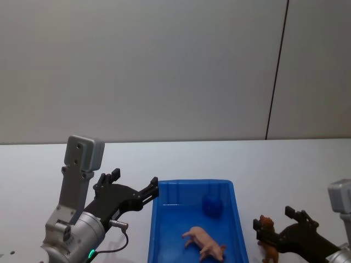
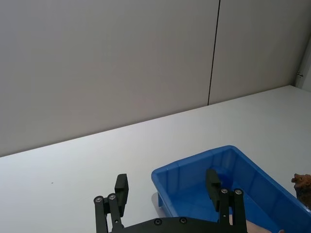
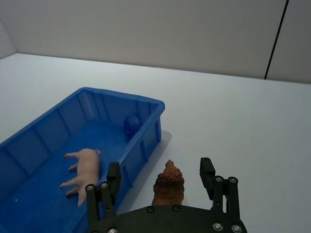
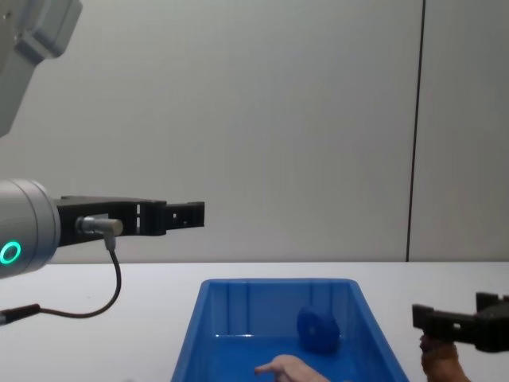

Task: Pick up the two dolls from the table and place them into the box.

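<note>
Found the left claw [image 1: 135,181] farthest left, raised above the bench [image 1: 285,164] close to the left wall of the blue box [image 1: 192,182]. Fingers spread wide, holding nothing. Judged it parked, well apart from the one doll outside the box.

Met the blue box in the middle, long axis running away from the robot. Counted one doll inside already: the pink pig [image 1: 205,241], lying on its side on the box floor toward the near end. Noted a small round dark-blue object [image 1: 212,205] farther back in the same box, apart from the pig.

Right of the box, spotted the shaggy reddish-brown doll [image 1: 267,233] standing upright on the bench, just beside the right wall but outside it. Saw the right claw [image 1: 272,219] low over the bench and set around the doll. Fingers open, one on either side, with a gap on each side plain in the right wrist view. Could not call it a grip yet.

Judged the task half done, with the second pick not yet in hand.

Reckoned the coming move to turn on one relation: brown doll squarely between the right claw's fingers, box lying directly to that claw's left, box wall standing between the two. Called for closing on the shaggy body, lifting above the rim, then carrying left over the free floor beside the pig. Rated the right arm far nearer than the left. Feared a low carry clipping the wall, or the shaggy body slipping from the hold.
</note>
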